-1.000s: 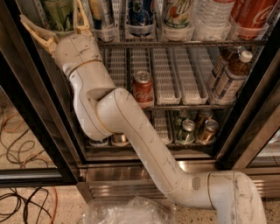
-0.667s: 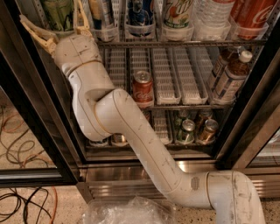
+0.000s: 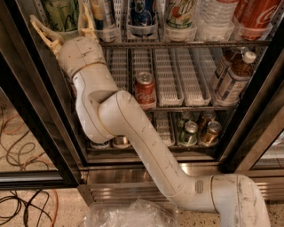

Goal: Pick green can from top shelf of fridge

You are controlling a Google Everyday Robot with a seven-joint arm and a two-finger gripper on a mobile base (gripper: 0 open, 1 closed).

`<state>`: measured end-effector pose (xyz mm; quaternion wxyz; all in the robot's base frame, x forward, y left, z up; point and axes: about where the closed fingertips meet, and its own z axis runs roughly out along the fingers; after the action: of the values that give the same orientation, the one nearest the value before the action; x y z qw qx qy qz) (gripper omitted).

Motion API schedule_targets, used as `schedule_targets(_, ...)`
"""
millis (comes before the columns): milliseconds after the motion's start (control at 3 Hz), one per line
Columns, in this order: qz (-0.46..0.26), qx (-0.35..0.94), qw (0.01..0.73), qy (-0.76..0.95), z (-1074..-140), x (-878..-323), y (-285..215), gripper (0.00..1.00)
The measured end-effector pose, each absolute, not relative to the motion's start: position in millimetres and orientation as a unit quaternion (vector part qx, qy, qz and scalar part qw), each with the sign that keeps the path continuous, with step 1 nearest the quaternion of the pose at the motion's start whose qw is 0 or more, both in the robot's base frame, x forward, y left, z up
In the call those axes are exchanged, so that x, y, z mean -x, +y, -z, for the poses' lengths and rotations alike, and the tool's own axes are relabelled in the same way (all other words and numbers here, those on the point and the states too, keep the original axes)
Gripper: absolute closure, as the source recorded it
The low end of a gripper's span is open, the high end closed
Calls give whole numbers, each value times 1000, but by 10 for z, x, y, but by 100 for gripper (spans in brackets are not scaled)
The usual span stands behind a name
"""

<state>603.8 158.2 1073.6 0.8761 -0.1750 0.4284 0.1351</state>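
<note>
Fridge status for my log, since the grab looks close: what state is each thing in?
Fridge: open, arm reaching in.
Green can: upright on the top shelf, not lifted.
Claw: open, one finger on either side of that can.
Red can: upright, middle shelf.
Bottle: capped.

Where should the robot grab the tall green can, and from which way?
Grab the green can round its straight sides, coming in from the front: it stands upright on the top shelf with a neighbour can close beside it. The gripper is there, fingers open either side.
</note>
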Motion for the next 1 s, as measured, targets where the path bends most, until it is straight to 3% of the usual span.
schedule_targets(1000,-176,203,867,420,-10812,-6102,1887,29)
